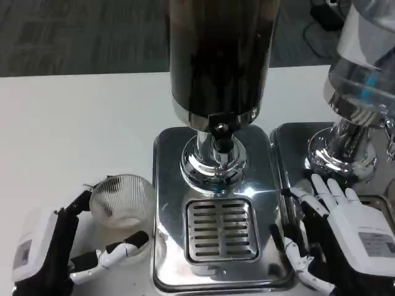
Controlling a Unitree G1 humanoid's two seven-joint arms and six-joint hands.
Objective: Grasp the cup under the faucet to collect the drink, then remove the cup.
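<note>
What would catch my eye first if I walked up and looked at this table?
Probably the tall drink dispenser with a dark tank at top centre, on a shiny chrome base with a slotted drip grate. Left of that base sits a clear ribbed plastic cup, upright on the white table, with the left hand at it. The right hand rests at lower right beside a second dispenser.

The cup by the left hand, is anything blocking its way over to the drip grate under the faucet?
Nothing visible blocks it. The clear cup sits on the white table just left of the dispenser base, between the left hand's fingers; the drip grate is bare.
</note>
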